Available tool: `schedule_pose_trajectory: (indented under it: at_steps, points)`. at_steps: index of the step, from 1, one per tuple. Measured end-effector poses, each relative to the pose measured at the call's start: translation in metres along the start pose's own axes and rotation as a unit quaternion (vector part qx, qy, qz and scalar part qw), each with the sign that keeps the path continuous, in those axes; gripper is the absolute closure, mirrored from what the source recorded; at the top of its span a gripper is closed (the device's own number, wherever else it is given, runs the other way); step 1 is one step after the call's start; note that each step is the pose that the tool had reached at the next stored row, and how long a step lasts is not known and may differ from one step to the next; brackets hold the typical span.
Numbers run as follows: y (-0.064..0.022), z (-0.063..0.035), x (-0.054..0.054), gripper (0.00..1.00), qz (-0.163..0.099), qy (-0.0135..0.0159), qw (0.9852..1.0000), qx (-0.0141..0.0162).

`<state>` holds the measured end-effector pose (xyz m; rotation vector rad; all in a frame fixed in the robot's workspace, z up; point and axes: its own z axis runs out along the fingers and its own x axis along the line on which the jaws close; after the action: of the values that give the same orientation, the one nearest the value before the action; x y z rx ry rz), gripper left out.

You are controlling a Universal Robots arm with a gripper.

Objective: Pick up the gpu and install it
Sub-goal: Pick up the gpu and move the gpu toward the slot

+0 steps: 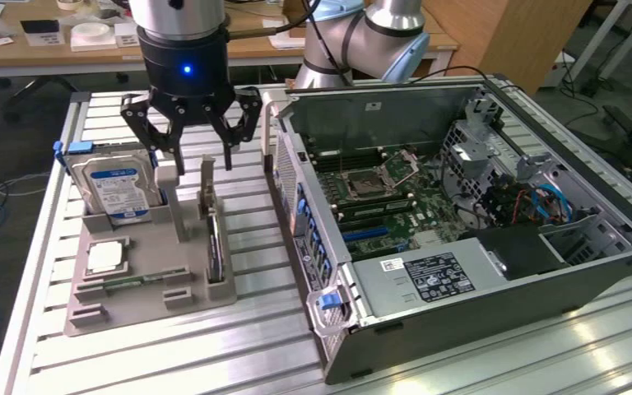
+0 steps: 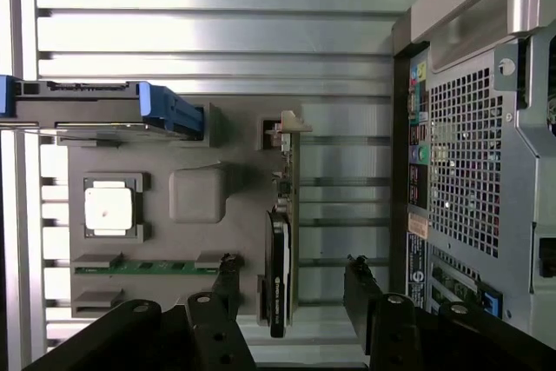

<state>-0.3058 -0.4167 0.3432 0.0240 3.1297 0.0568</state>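
GPU (image 1: 215,240) (image 2: 279,280): stands on its long edge in a slot of the grey holder tray (image 1: 162,257) (image 2: 174,241), on the tray's side nearest the open PC case (image 1: 579,271); bracket at the tray's hard-drive end.
Gripper (image 1: 201,156) (image 2: 293,280): fingers spread wide, empty, above the tray, one finger either side of the card, not touching.
Hard drive (image 1: 118,188): upright at one end of the tray.
CPU (image 1: 105,257) (image 2: 109,208): flat in a tray recess.
Memory stick (image 1: 129,284) (image 2: 143,267): in the tray, beside the CPU.
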Motion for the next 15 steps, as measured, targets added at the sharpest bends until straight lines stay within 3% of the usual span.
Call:
schedule_pose_trajectory:
  at_steps: [15]
  points:
    - [-0.0008, 0.0102, 0.0001, 0.40, 0.000, 0.0000, 1.0000, 0.0000]
